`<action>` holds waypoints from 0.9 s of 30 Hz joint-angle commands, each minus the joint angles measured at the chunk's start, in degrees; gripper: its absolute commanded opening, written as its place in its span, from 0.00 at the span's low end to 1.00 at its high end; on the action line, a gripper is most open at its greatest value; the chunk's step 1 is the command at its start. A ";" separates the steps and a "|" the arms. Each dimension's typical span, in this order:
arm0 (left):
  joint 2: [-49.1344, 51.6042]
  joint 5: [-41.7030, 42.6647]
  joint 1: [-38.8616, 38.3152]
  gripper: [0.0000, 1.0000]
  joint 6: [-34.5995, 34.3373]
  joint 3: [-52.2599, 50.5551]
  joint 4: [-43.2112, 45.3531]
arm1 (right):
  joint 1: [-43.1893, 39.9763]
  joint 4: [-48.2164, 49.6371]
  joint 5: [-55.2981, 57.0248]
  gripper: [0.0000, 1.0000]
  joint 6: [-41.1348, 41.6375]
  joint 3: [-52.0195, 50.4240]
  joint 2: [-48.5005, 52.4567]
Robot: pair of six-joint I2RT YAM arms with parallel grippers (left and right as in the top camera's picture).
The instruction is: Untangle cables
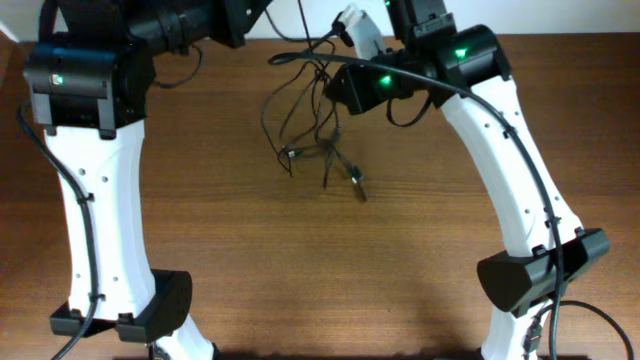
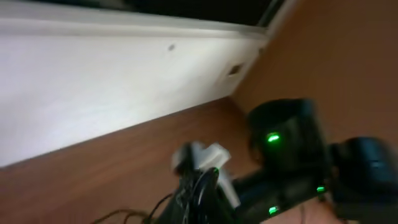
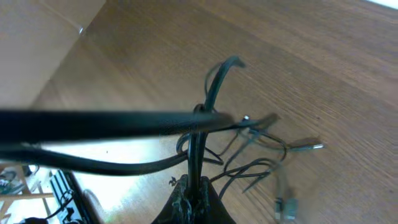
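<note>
The cables are thin dark cords bunched and lifted at the back of the wooden table, with loops and small plugs hanging down to the surface. My right gripper is shut on a cord of the bunch. In the right wrist view its jaws pinch the cord, which runs up and bends over, and silvery plugs lie beyond. My left gripper is at the top edge. In the blurred left wrist view its jaws look shut, with thin cords trailing from them.
The brown wooden table spreads in front of the bunch. A thick black arm cable crosses the right wrist view. The right arm with green lights is close ahead of the left gripper. A white wall stands behind the table.
</note>
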 commanded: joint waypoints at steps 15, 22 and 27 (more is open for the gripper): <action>10.51 -58.01 2.47 0.12 -0.28 0.52 -19.93 | -14.64 -5.25 -0.81 0.04 0.33 0.15 -20.48; 11.41 -63.39 8.81 0.15 -0.31 0.52 -19.87 | -21.46 -6.21 -0.79 0.04 2.03 0.15 -20.92; 11.41 -61.42 14.60 0.19 -0.55 0.52 -19.74 | -28.81 -8.92 -0.79 0.04 4.44 0.15 -20.90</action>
